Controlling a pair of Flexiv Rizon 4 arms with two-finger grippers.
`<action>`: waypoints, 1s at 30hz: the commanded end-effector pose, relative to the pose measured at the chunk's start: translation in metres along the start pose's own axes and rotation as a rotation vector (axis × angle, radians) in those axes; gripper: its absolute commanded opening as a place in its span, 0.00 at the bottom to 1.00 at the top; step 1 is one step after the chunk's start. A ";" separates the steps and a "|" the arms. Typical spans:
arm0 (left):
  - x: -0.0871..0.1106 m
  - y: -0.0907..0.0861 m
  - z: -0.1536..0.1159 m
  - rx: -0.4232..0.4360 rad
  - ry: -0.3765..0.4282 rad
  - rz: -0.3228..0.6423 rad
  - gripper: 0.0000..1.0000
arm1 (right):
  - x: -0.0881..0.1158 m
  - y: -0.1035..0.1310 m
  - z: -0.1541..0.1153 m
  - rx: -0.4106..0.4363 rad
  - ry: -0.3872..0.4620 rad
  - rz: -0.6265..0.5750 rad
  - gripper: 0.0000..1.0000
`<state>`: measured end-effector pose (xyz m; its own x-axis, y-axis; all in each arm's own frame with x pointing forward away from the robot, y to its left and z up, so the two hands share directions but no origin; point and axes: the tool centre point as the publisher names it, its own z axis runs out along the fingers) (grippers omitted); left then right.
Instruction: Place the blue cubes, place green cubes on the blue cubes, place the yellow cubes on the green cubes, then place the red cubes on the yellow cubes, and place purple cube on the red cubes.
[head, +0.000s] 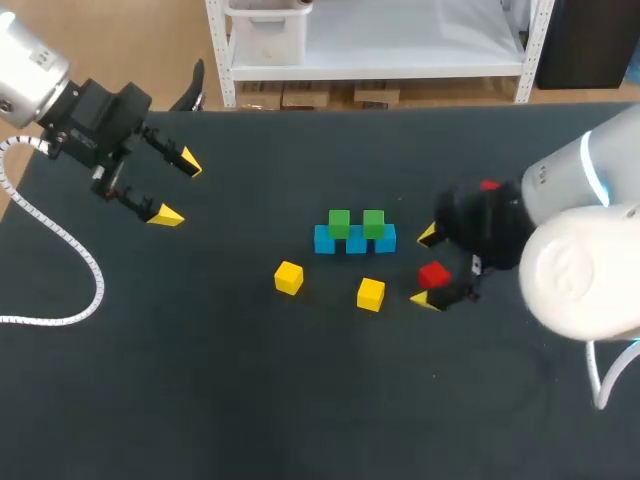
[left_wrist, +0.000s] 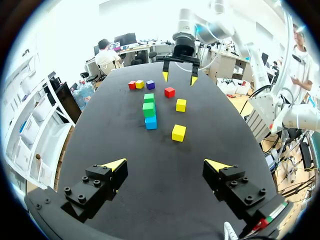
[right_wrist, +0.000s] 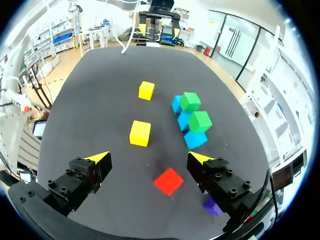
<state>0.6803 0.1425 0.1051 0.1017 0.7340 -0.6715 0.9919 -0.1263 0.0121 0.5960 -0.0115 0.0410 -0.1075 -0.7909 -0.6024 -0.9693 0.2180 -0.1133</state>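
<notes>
Peeking past your right gripper (right_wrist: 148, 159), the purple cube (right_wrist: 211, 206) is half hidden; 1 red cube (right_wrist: 168, 181) sits between its spread fingers; your left gripper (left_wrist: 166, 165) gapes too.

Green cubes (head: 339, 223) atop blue cubes (head: 356, 243); red cube (head: 434, 274) between spread right fingers (head: 428, 236)
</notes>
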 end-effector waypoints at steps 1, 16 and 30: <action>0.001 0.000 0.000 0.000 -0.003 0.004 1.00 | -0.005 0.001 0.017 -0.003 -0.034 0.012 1.00; 0.001 0.000 0.000 0.000 -0.003 0.004 1.00 | -0.011 0.012 0.044 -0.027 -0.103 0.091 1.00; 0.001 0.000 0.000 0.000 -0.003 0.004 1.00 | -0.012 0.015 0.060 -0.046 -0.106 0.127 1.00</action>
<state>0.6803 0.1425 0.1051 0.1017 0.7340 -0.6715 0.9919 -0.1264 0.0121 0.5932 0.0336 0.0022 -0.2072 -0.6978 -0.6856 -0.9581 0.2864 -0.0019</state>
